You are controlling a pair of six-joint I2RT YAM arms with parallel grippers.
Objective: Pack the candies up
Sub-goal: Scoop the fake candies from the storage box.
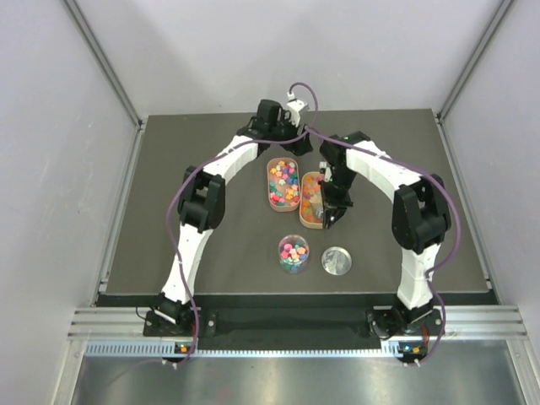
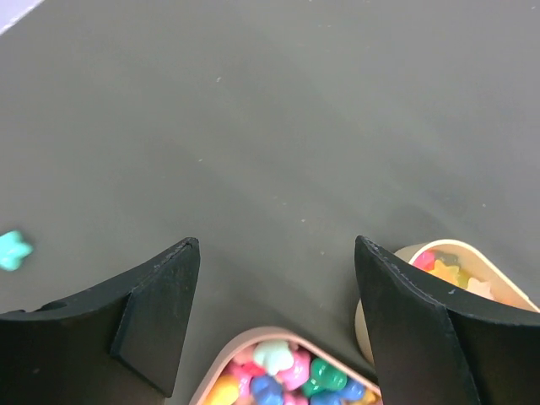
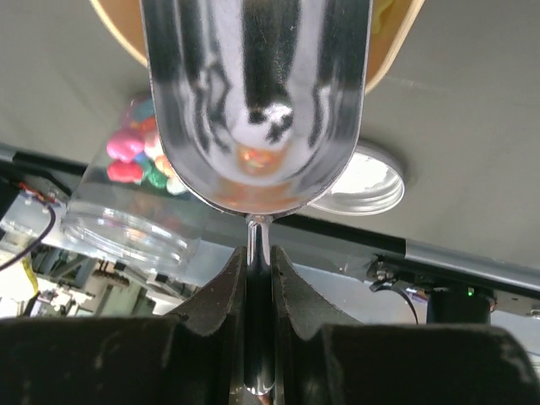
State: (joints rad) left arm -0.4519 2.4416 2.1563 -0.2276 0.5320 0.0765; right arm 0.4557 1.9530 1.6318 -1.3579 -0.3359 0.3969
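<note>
The candies [image 1: 284,181] fill a pink oval tray [image 1: 272,187] and a tan oval tray [image 1: 307,221] mid-table. More of them lie in a clear jar [image 1: 293,253]. My left gripper [image 1: 283,148] hangs open, holding nothing, just behind the pink tray's far end [image 2: 221,361]; the candies [image 2: 287,371] show between its jaws [image 2: 277,253]. My right gripper [image 3: 259,266] is shut on the thin handle of a metal scoop [image 3: 257,93]. The scoop's bowl [image 1: 314,207] sits over the tan tray [image 3: 396,51]. The bowl looks empty apart from reflections.
The jar's metal lid [image 1: 337,260] lies right of the jar, open side up. In the right wrist view the jar [image 3: 126,202] and the lid [image 3: 363,181] lie beyond the scoop. One loose teal candy [image 2: 13,251] rests on the mat left of the left gripper.
</note>
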